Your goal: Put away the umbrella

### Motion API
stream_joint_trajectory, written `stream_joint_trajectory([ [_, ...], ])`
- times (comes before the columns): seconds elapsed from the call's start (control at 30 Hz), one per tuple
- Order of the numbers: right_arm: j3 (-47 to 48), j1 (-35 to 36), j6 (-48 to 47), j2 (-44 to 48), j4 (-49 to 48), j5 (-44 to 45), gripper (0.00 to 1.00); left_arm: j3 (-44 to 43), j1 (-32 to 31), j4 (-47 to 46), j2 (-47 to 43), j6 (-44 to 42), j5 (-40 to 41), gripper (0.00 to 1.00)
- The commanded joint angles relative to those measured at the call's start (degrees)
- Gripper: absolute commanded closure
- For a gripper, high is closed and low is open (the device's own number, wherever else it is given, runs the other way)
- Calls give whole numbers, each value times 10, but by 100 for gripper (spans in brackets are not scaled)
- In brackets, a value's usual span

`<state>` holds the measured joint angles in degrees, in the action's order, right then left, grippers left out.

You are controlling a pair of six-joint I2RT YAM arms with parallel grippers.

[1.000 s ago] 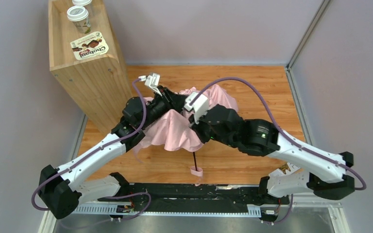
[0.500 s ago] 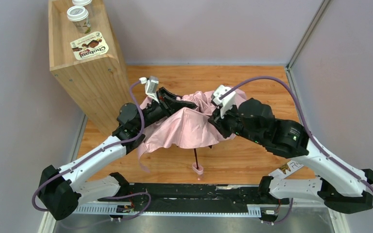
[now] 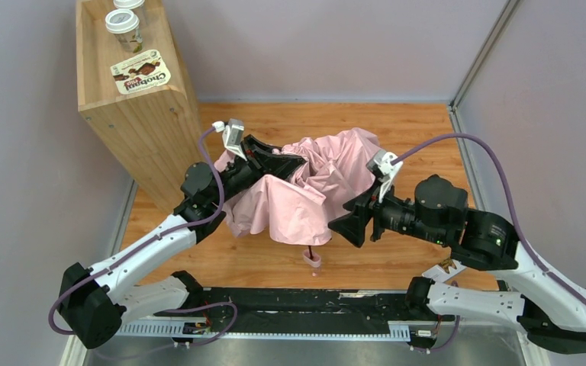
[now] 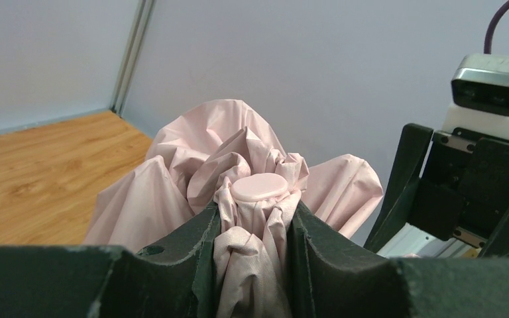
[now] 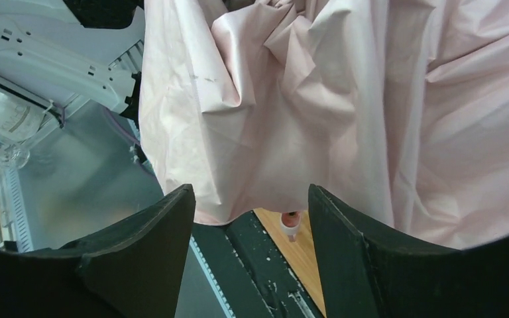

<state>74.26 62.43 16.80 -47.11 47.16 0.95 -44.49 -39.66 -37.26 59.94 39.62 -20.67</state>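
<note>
The pale pink umbrella point(image 3: 305, 200) hangs half collapsed over the wooden floor, its black shaft and pink handle end point(image 3: 311, 261) pointing down toward the near edge. My left gripper point(image 3: 290, 162) is shut on the bunched fabric just below the umbrella's round pink top cap point(image 4: 260, 187), which sticks out past the fingers point(image 4: 189, 242). To the umbrella's right, my right gripper point(image 3: 349, 223) stands open and apart from it. In the right wrist view the gripper point(image 5: 252, 222) holds nothing; the canopy point(image 5: 305, 99) hangs ahead and the handle end point(image 5: 290, 224) shows beyond.
A tall wooden shelf box point(image 3: 133, 114) stands at the back left with lidded cups point(image 3: 124, 23) and a Chobani pack point(image 3: 141, 76) on top. A black rail point(image 3: 297, 301) runs along the near edge. Grey walls close in the sides and the back.
My right gripper has opened, let go of the fabric and drawn back to the right and nearer. The canopy has dropped lower. The left gripper still holds the top.
</note>
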Motion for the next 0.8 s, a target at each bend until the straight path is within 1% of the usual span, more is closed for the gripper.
stream_joint_trajectory([
  [0.0,-22,-2,27,-20,-77,-52,35,-10,2,-63,-20,6,-2,100],
  [0.07,-28,-1,25,-27,-103,-54,36,-10,2,-63,-21,8,1,100],
  [0.13,-38,-1,21,-42,-136,-63,34,-8,2,-70,-18,15,-2,100],
  [0.17,-38,-1,22,-56,-149,-65,36,-8,2,-76,-16,18,-5,100],
  [0.2,-28,2,26,-73,-154,-61,49,-8,2,-77,-11,20,-5,100],
  [0.23,-3,14,25,-95,-147,-57,68,-9,2,-76,-11,20,-2,100],
  [0.27,25,44,13,-116,-134,-47,80,-6,2,-74,-10,18,1,100],
  [0.3,52,83,2,-127,-123,-31,78,-3,2,-74,-10,17,11,100],
  [0.33,67,128,-10,-135,-117,-19,69,1,2,-75,-11,18,14,100],
  [0.37,70,145,-12,-138,-118,-33,55,2,2,-76,-11,18,16,100],
  [0.4,68,148,-10,-138,-124,-82,48,1,2,-76,-11,18,15,100],
  [0.43,59,148,-2,-132,-133,-118,45,0,2,-76,-10,18,12,100],
  [0.47,41,149,7,-120,-149,-141,39,-3,2,-76,-7,18,9,100],
  [0.53,2,147,16,-91,-173,-159,26,-6,2,-78,-4,18,4,100],
  [0.57,-12,147,9,-73,-175,-163,25,-7,2,-82,-4,19,1,100],
  [0.6,-15,147,4,-62,-170,-149,24,-6,2,-83,-4,21,1,100],
  [0.63,-13,147,3,-52,-155,-117,23,-6,2,-88,-4,22,1,100],
  [0.67,-7,147,5,-42,-140,-65,23,-4,2,-90,-4,25,0,100],
  [0.7,-2,147,18,-32,-132,-11,27,-3,2,-93,-4,27,-1,100],
  [0.73,0,147,31,-19,-124,60,35,-3,2,-92,-4,27,-3,100],
  [0.77,1,147,47,-11,-117,103,42,-2,2,-92,-6,27,-3,100],
])
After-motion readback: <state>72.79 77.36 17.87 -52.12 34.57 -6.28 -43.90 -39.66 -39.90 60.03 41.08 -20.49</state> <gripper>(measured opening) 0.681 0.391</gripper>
